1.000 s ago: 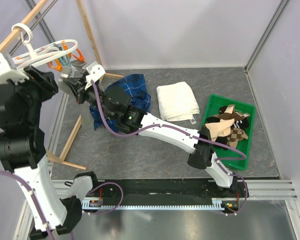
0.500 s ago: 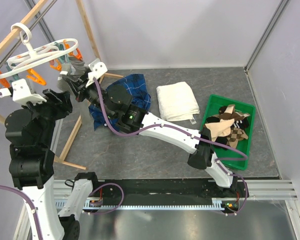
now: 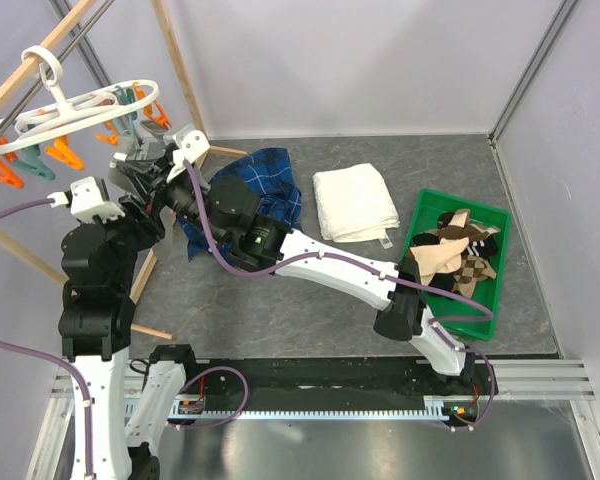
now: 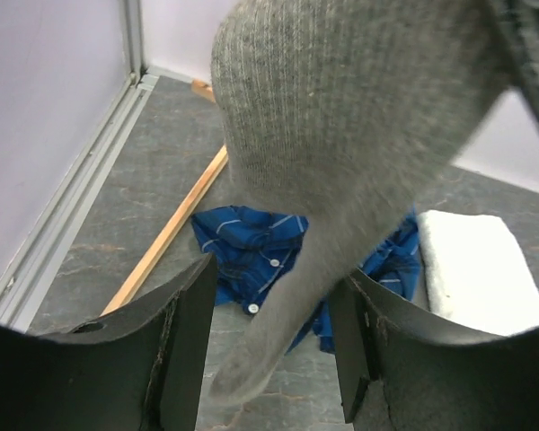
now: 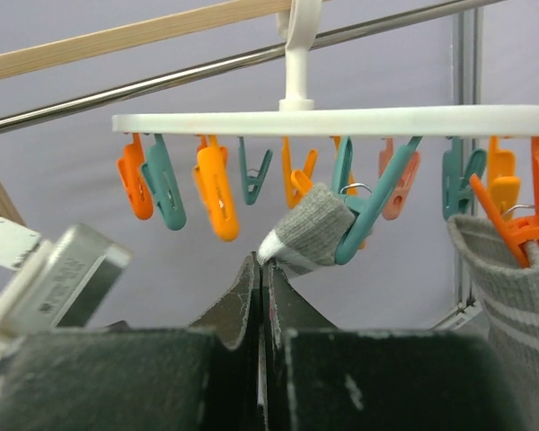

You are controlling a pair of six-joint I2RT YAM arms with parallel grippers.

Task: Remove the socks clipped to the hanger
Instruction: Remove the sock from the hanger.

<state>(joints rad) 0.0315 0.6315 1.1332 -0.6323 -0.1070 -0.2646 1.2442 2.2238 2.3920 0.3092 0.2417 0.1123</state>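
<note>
The white round hanger [image 3: 80, 103] with orange and teal clips hangs from the rack at the top left; it also shows in the right wrist view [image 5: 341, 120]. A grey sock [image 5: 319, 229] with a white edge is held by a teal clip. My right gripper [image 5: 268, 266] is shut, its tips pinching that sock's edge just below the clip. The sock [image 4: 341, 135] hangs down between the open fingers of my left gripper [image 4: 274, 296], which sits below the hanger [image 3: 140, 212]. A second grey striped sock [image 5: 512, 287] hangs from an orange clip at the right.
A green bin [image 3: 500, 290] at the right holds several argyle, black and beige socks. A blue plaid shirt [image 3: 270, 185] and a folded white towel [image 3: 355, 200] lie on the floor. Wooden rack poles [image 3: 175, 60] and a metal bar stand at the left.
My left arm has come down from hanger height and moved right, under the hanger. The hanger has swung slightly. My right gripper has stayed at the grey sock.
</note>
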